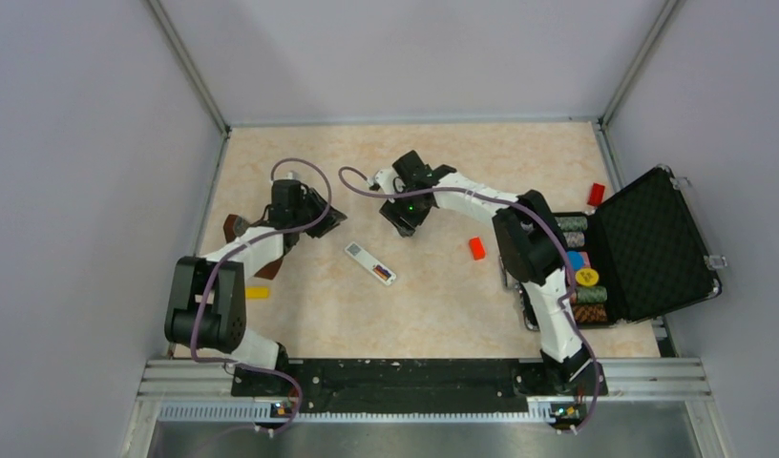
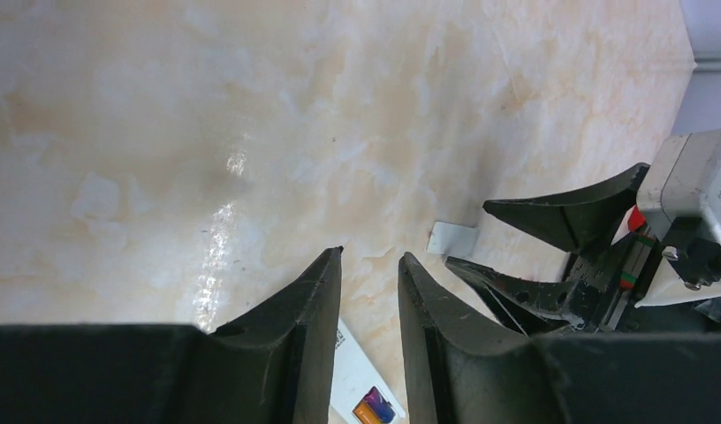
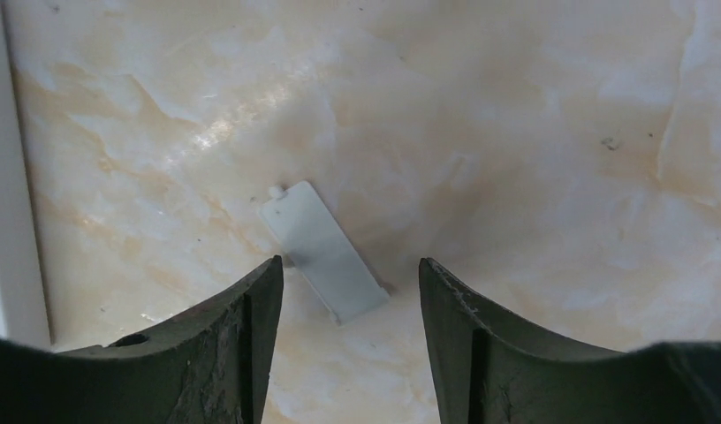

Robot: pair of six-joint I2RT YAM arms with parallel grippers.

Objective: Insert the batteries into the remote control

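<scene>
Remote control (image 1: 370,262): lies flat and diagonal at mid-bench (image 1: 443,305), between the 2 arms, with its compartment uncovered and facing up.
Batteries (image 2: 375,408): 2 small cells, 1 dark purple and 1 orange-brown, appear to sit together in the open compartment. Whether they are fully seated cannot be told.
Loose white plate (image 3: 322,252): flat on the bench beyond the remote, under the right arm's wrist.
Left gripper (image 2: 370,265): fingers parted by a narrow gap with nothing between them. It hovers above the bench just past the remote.
Right gripper (image 3: 350,265): fingers spread wide and empty. In the wrist view the plate lies between and just ahead of the fingertips.
Handling, remote: judged light, rigid and smooth, so likely to slide on the polished bench. Grip across the 2 long edges near mid-length, clear of the compartment.
Handling, batteries: judged light, hard, round and slick, so prone to roll. Pinch across the body at mid-length, not at the ends.
Handling, plate: thin and flat, so hard to get under. Pinch across its 2 long edges.
Step judged: cells loaded, seating unconfirmed.
</scene>
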